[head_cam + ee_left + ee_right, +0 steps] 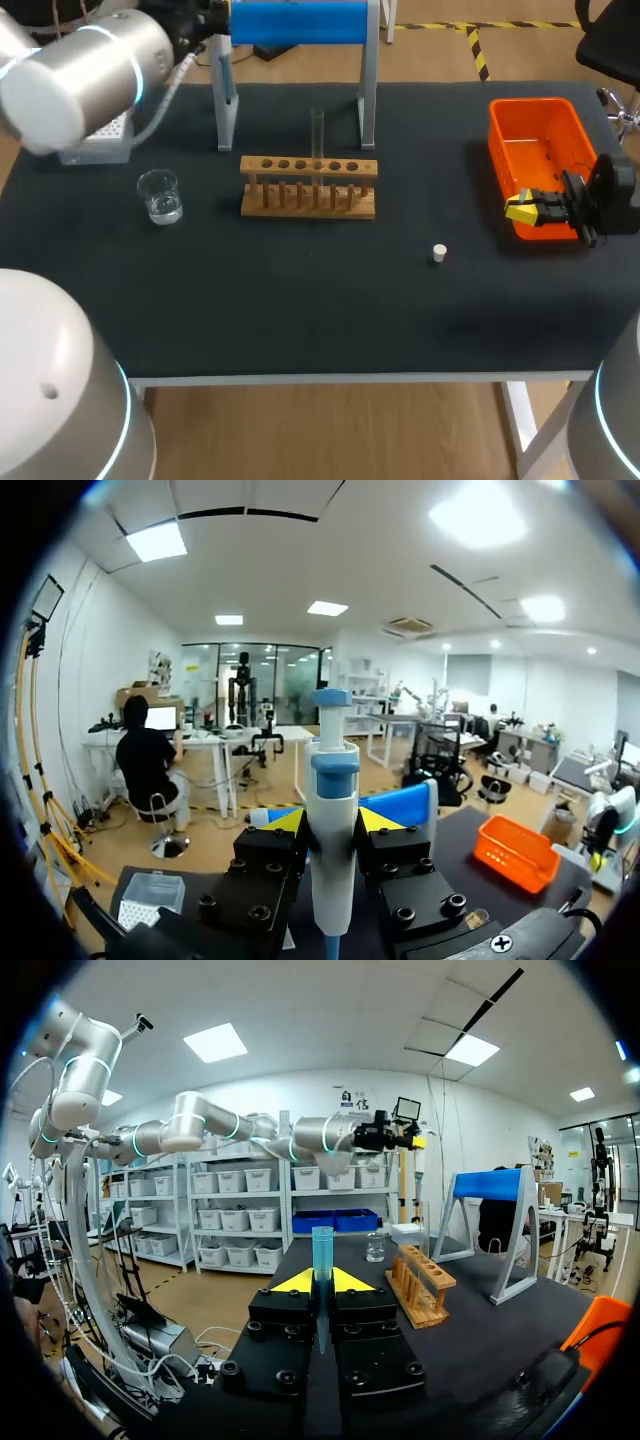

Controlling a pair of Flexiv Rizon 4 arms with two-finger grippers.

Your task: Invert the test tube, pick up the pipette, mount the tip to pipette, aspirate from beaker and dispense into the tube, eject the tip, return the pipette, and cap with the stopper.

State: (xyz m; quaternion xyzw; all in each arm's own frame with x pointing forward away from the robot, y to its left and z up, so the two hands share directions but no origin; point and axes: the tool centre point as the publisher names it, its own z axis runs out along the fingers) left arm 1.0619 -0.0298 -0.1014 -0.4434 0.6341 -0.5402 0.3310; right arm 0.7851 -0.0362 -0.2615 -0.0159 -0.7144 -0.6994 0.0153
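My left gripper [331, 822] is shut on the white pipette [331, 780] with a blue top, which stands upright between its fingers. In the head view the left arm [90, 70] is at the back left beside the blue pipette stand [297, 22]. My right gripper [320, 1282] is shut on a blue pipette tip [322, 1245]; in the head view this gripper [524, 208] hangs over the orange bin's [530, 135] near end. A clear test tube [317, 138] stands upright in the wooden rack [309, 188]. The beaker [160, 195] holds some liquid. A white stopper [439, 253] lies on the mat.
The tip box [98, 143] sits at the back left, partly hidden by my left arm. The stand's grey legs [226, 110] rise behind the rack. The black mat runs to the table's front edge [330, 378].
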